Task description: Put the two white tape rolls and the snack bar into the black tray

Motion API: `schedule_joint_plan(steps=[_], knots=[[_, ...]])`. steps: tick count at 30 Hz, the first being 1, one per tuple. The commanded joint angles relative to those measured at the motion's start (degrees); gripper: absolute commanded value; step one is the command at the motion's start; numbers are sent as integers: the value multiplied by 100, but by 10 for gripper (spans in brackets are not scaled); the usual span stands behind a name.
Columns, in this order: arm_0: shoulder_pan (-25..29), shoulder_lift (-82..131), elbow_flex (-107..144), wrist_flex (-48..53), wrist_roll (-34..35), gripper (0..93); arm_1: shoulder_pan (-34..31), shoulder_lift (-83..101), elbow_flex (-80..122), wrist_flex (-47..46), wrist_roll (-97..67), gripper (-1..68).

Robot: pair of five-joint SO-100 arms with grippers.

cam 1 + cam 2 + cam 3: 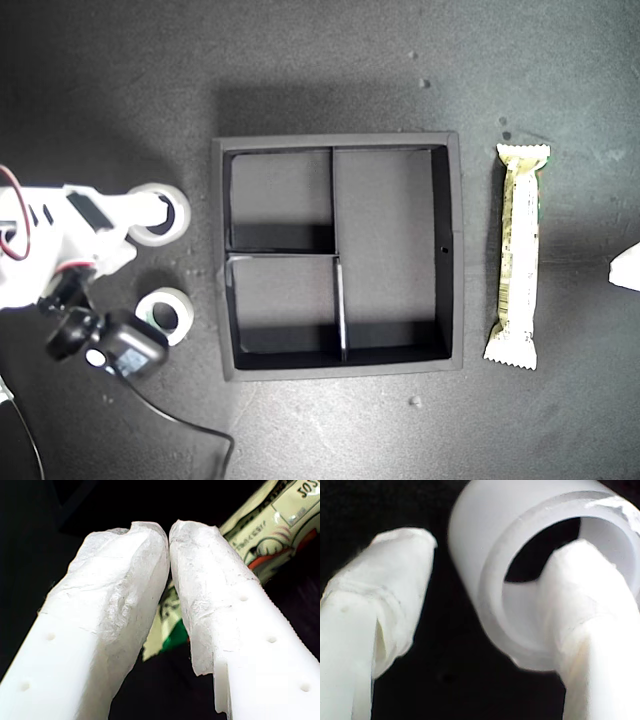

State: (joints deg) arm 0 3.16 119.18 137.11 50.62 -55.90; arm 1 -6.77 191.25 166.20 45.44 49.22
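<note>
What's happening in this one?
My second tool is open around a white tape roll, one finger inside its hole. The other roll lies beside it, left of the black tray in the exterior view. My first tool is shut, near the snack bar. Nothing is in the tray.

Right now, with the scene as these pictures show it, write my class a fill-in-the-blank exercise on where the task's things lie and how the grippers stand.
1. The black tray holds ____ of the task's things.
2. The snack bar lies outside the tray, toward the exterior view's ____ side.
3. One finger of my second gripper sits inside the hole of a ____.
4. The jaws of my first gripper are ____.

Missing words: none; right; white tape roll; shut
</note>
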Motion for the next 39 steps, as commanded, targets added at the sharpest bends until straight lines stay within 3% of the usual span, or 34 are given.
schedule_joint_plan(steps=[1,6,8,13,17,20,22,26,30,33,39], knots=[[-53,-448,-448,-53,-35,133,0,-18,-105,35,44,0],[-193,-861,-633,9,-123,24,-79,-18,-167,-167,-536,8],[-290,-835,-668,105,-141,1,-9,-26,-237,-211,-791,56],[-483,-237,-940,712,-26,0,158,-35,-281,-668,-1187,126],[-563,114,-1749,1573,220,0,185,-211,-457,-1134,-1415,130],[-598,26,-2619,2224,396,0,185,-1538,-1441,-1266,-1784,135],[-606,-123,-3111,2531,475,0,202,-2892,-2619,-888,-2030,141],[-624,-299,-3709,2804,536,0,413,-5467,-5045,1125,-2162,138],[-571,-413,-4034,2821,615,0,255,-6820,-5792,2751,-2250,154],[-554,-747,-4351,2821,721,0,26,-7515,-5607,2936,-2276,177],[-563,-1925,-5221,2839,870,0,-185,-8974,-5766,2408,-2285,179]])
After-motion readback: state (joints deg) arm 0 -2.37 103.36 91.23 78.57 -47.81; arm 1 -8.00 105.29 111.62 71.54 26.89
